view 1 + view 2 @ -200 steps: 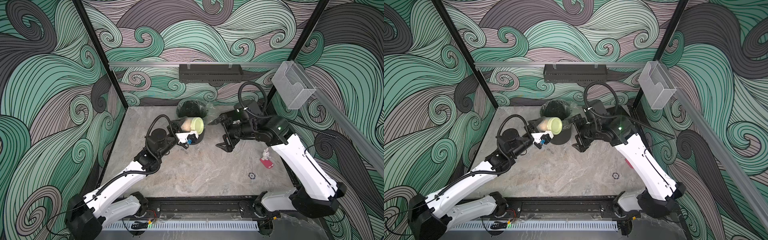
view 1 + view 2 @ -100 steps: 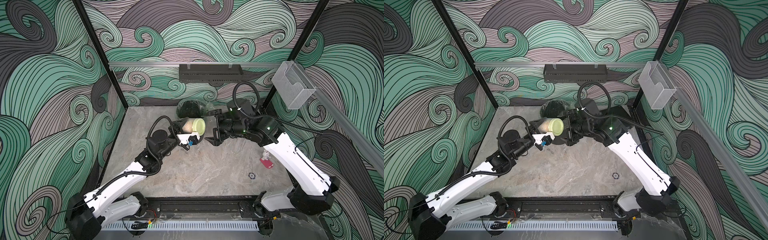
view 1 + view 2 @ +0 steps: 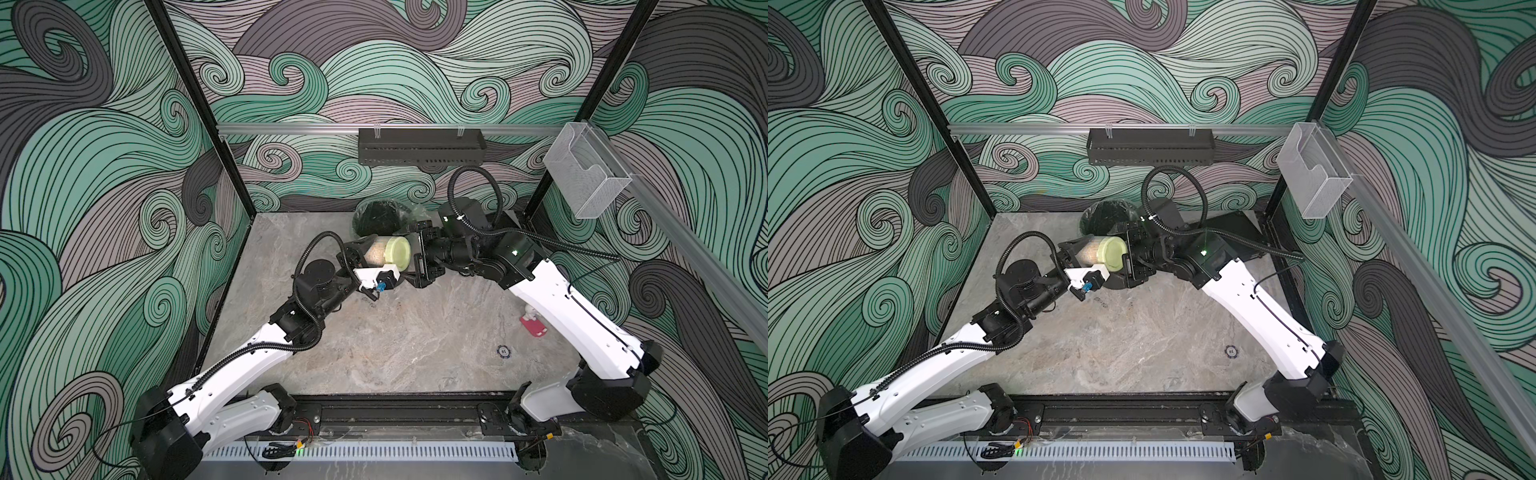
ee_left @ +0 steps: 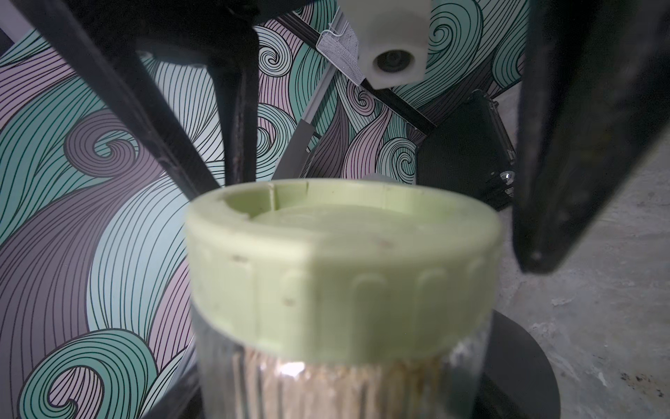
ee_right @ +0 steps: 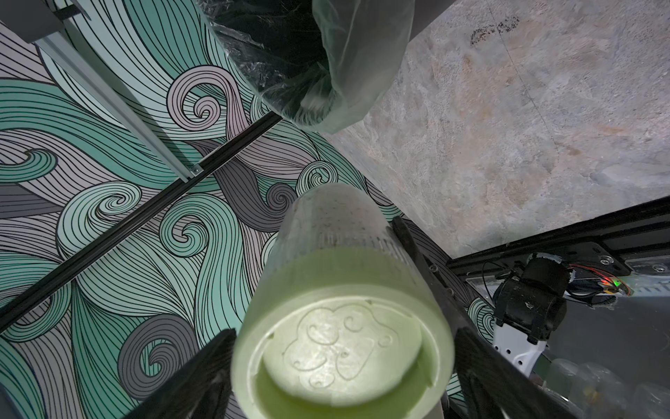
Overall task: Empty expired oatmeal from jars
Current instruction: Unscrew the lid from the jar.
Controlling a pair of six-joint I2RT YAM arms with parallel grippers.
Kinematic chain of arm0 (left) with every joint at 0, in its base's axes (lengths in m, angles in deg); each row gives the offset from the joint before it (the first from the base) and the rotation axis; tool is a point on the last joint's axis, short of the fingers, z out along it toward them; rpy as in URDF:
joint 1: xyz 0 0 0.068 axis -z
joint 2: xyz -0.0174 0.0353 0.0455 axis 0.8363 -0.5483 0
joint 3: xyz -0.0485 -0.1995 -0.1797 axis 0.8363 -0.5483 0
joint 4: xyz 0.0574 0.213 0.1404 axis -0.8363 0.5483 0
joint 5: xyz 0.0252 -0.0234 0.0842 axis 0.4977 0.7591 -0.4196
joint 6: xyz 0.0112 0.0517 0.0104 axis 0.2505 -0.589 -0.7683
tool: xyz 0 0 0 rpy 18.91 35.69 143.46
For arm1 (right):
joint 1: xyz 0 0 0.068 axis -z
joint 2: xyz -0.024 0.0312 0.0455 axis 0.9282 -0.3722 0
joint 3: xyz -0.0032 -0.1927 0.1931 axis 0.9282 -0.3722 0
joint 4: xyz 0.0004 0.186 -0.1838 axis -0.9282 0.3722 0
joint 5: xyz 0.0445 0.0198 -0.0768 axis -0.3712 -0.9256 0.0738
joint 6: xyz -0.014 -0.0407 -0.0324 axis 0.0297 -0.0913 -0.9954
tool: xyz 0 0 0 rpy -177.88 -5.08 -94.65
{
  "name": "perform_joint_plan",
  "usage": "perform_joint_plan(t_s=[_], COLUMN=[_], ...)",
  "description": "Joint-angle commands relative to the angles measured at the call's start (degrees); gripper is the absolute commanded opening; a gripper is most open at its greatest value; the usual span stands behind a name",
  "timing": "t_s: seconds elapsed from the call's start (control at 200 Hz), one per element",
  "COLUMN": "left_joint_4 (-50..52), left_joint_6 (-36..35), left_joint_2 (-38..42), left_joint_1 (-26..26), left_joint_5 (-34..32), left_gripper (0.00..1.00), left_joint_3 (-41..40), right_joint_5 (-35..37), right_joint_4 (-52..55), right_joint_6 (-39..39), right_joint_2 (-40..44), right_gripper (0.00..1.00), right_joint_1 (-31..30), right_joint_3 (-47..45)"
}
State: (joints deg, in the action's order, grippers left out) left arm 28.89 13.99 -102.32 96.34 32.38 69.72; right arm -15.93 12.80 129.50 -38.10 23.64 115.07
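The jar (image 3: 376, 251) lies on its side in the air above the table, and pale oatmeal (image 4: 326, 391) shows through its ribbed glass. My left gripper (image 3: 361, 255) is shut on the glass body, though its fingers are hidden in the left wrist view. The yellow-green lid (image 3: 397, 251) (image 3: 1113, 252) points at my right gripper (image 3: 415, 258) (image 5: 344, 348). That gripper is open, with one finger (image 4: 565, 145) on each side of the lid. A narrow gap shows between finger and lid.
The black plastic-lined bin (image 3: 365, 220) (image 5: 290, 54) stands just behind the jar at the back wall. Its black round lower part shows under the lid. A pink object (image 3: 534, 326) and a small round token (image 3: 503, 351) lie front right.
My right gripper has travelled left from open table up to the jar, and its jaws now straddle the lid, slightly narrower. The left arm and jar have stayed put.
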Motion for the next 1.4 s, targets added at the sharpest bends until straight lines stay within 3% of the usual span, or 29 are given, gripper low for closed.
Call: perform_joint_plan(t_s=[0.0,0.175,0.305,0.385,0.626,0.726,1.041,1.396], left_joint_4=[-5.5,-0.2,1.6,2.0,8.6,12.1,17.0,18.6], left_joint_6=[1.0,3.1,4.9,6.0,12.7,15.1,20.8,23.4], left_joint_2=[1.9,2.1,2.0,1.6,0.5,-0.2,-0.4,-0.8], left_joint_1=[0.5,0.5,0.5,0.4,-0.9,-1.5,-4.1,-6.0], left_joint_5=[-0.3,-1.6,-1.3,-0.9,3.8,6.9,15.1,19.6], left_gripper=[0.00,0.00,0.00,0.00,0.00,0.00,0.00,0.00], left_joint_3=[3.5,6.0,7.3,7.8,12.6,15.0,17.8,19.0], right_joint_5=[1.2,-1.2,-5.7,-8.0,-9.6,-9.8,-14.1,-10.7], right_joint_4=[-2.1,-1.7,1.8,4.5,16.3,19.3,25.9,26.4], right_joint_6=[-2.5,-12.8,-28.0,-40.1,-76.8,-87.4,-110.2,-138.3], right_joint_2=[0.3,1.5,1.1,0.5,-3.7,-5.0,-9.7,-10.3], right_gripper=[0.77,0.55,0.51,0.41,0.31,0.30,0.21,0.16], right_joint_1=[-0.4,-0.4,-0.4,-0.4,-0.3,-0.2,-0.4,-0.5], right_joint_3=[-0.2,-0.7,0.9,2.8,13.5,15.0,18.7,16.0])
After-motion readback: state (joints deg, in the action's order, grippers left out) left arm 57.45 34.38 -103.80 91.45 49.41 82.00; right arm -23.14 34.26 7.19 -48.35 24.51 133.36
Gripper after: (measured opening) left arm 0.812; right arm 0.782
